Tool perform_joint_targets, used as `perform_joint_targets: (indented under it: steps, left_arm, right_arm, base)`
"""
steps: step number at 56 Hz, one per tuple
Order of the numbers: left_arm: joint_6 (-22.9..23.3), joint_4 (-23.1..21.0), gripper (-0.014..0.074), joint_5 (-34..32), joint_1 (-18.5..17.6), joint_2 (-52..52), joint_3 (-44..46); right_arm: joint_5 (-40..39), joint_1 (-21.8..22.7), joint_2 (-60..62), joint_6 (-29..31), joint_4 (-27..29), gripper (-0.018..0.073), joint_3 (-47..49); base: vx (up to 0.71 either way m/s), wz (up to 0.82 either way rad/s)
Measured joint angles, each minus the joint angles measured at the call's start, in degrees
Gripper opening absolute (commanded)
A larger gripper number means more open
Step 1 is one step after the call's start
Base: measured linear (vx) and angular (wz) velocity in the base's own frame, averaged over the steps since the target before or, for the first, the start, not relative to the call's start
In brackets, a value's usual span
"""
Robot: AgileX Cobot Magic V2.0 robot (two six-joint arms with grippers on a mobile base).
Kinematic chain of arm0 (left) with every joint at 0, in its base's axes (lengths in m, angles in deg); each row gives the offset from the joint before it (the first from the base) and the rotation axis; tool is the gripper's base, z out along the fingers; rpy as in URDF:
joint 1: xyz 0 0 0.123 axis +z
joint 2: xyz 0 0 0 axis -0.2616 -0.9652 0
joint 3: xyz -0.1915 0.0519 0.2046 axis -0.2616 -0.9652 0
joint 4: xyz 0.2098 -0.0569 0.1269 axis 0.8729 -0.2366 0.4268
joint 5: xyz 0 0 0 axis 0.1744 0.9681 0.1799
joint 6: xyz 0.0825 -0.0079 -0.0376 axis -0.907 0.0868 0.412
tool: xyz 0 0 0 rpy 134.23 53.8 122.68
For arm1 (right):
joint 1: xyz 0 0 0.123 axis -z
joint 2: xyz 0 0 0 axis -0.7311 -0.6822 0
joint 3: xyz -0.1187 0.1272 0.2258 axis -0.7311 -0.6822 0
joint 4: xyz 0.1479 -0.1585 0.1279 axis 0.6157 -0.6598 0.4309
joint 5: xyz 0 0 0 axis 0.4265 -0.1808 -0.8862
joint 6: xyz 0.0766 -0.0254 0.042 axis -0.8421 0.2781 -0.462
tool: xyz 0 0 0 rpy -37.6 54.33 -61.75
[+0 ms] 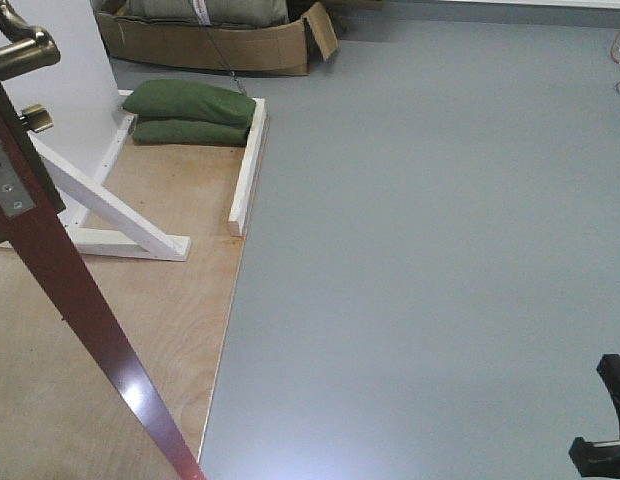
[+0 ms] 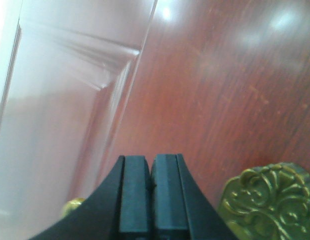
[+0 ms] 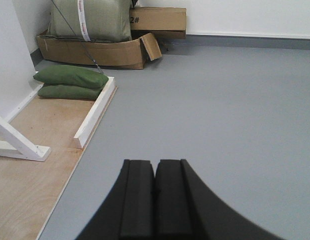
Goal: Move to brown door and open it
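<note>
The left tool (image 2: 150,164), its tips pressed together on nothing, points close at the face of the brown door (image 2: 220,75) just beside the brass handle plate (image 2: 267,200), while the right tool (image 3: 155,169), likewise pinched empty, hangs low over the grey floor (image 3: 220,100).

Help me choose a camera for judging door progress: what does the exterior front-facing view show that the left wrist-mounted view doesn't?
Front only: the grey floor, two stacked green sandbags, the white wooden brace, the metal latch plate. Left wrist only: the shut black left gripper, raised panelling, an ornate brass plate. Both: the reddish-brown wooden door.
</note>
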State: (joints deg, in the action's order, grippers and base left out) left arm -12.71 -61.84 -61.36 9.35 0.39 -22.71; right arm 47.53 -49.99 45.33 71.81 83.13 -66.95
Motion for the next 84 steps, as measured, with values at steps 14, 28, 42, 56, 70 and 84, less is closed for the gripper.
perform_joint_targets:
  steps: [14,28,42,56,70,84]
  left_arm:
    - [-0.2,1.0,-0.0006,0.0,-1.8,-3.8,3.9]
    - [-0.6,1.5,-0.0006,0.6,-2.4,-4.4,4.8]
    - [-1.6,3.5,-0.0006,-1.1,-6.0,-4.4,5.0]
    - [-4.4,3.9,-0.0006,-0.3,-9.1,-4.4,5.2]
    - [-7.1,4.3,-0.0006,1.6,-10.2,-5.3,5.2]
    - [-7.5,4.3,-0.0006,-0.6,-10.2,-7.3,5.2]
  right_arm:
    - [0.0,0.0,0.0,0.0,0.0,0.0,0.0]
    - [0.0,0.0,0.0,0.0,0.0,0.0,0.0]
    - [0.0,0.0,0.0,0.0,0.0,0.0,0.0]
    - [0.0,0.0,0.0,0.0,0.0,0.0,0.0]
    - [0.0,0.0,0.0,0.0,0.0,0.0,0.0]
    - [0.0,0.0,0.0,0.0,0.0,0.0,0.0]
  base:
    - [0.0,0.0]
    - [0.0,0.0]
    - [0.0,0.0]
    - [0.0,0.0]
    - [0.0,0.0]
    - [0.0,0.0]
